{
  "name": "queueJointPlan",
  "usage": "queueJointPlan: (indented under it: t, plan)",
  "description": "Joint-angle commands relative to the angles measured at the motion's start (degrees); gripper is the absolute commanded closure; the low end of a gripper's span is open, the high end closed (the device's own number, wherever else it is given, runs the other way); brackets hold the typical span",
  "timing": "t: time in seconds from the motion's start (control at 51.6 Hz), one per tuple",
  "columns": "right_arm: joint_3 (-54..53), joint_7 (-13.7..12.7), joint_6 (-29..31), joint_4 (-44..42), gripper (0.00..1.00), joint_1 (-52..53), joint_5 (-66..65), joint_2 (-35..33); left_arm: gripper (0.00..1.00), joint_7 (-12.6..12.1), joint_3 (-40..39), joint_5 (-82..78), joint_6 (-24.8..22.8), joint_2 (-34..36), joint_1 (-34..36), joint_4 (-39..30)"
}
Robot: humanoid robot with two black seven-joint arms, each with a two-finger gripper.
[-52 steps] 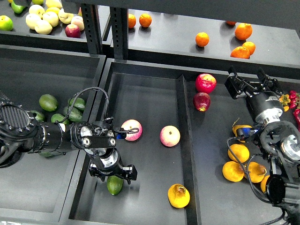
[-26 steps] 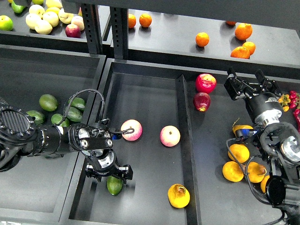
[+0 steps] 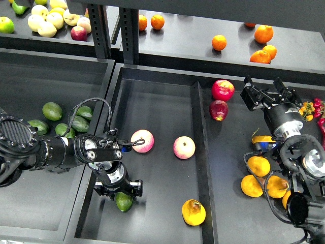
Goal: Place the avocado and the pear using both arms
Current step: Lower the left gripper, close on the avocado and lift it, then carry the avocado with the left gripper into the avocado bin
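Note:
The avocado (image 3: pixel 124 203), small and dark green, lies at the near left of the middle tray (image 3: pixel 152 96). My left gripper (image 3: pixel 118 192) is open just above it, with the fingers spread on either side and the avocado showing between and below them. The pear (image 3: pixel 193 212), yellow-orange with a brown patch, lies on the same tray floor to the right, near the divider. My right gripper (image 3: pixel 264 87) is open and empty, held above the right compartment near two red apples (image 3: pixel 222 90).
Two pink-yellow apples (image 3: pixel 142 141) (image 3: pixel 184 147) lie mid-tray. Several avocados (image 3: pixel 52 111) lie in the left bin. Clean yellow-orange pears (image 3: pixel 258 165) lie at the right under my right arm. Oranges (image 3: pixel 263 34) and pale apples (image 3: pixel 46 23) sit on the back shelf. A divider (image 3: pixel 200 152) splits the tray.
My left gripper has shifted slightly left and nearer, staying open over the avocado. My right gripper has drifted slightly left. The fruit has not moved.

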State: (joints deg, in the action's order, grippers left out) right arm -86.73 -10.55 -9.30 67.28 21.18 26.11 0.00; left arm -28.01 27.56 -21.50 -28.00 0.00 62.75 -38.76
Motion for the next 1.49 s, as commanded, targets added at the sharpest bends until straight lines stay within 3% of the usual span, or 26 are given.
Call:
queueJointPlan:
  t: [0.0, 0.058, 0.136, 0.407, 0.698, 0.892, 1.125, 1.474]
  plan:
    - [0.0, 0.0, 0.2, 0.0, 0.0, 0.0, 0.0, 0.0, 0.71, 0.0, 0.0, 4.2, 0.0, 0.0, -0.2, 0.0]
    - [0.0, 0.0, 0.2, 0.0, 0.0, 0.0, 0.0, 0.0, 0.85, 0.0, 0.0, 7.4, 0.0, 0.0, -0.1, 0.0]
    - [0.0, 0.0, 0.2, 0.0, 0.0, 0.0, 0.0, 0.0, 0.91, 0.0, 0.0, 9.0, 0.0, 0.0, 0.1, -0.1]
    - [-0.1, 0.0, 0.2, 0.0, 0.0, -0.1, 0.0, 0.0, 0.92, 0.0, -3.9, 9.5, 0.0, 0.1, 4.0, -1.5]
    - [-0.1, 0.0, 0.4, 0.0, 0.0, -1.1, 0.0, 0.0, 0.91, 0.0, -9.5, 9.5, 0.0, 10.4, 11.0, -1.0]
    - [0.1, 0.0, 0.4, 0.1, 0.0, -1.9, 0.1, 0.0, 0.91, 0.0, -10.9, 8.8, 0.0, 23.6, 11.9, -0.9]
    - [0.9, 0.0, 0.4, 0.1, 0.0, -1.8, 0.0, 0.0, 0.9, 0.0, -11.0, 8.8, 0.0, 34.1, 8.9, 2.3]
    - [1.5, 0.0, 0.6, 0.1, 0.0, -1.8, 0.0, 0.0, 0.89, 0.0, -17.0, 5.2, 0.0, 35.1, -1.1, 3.1]
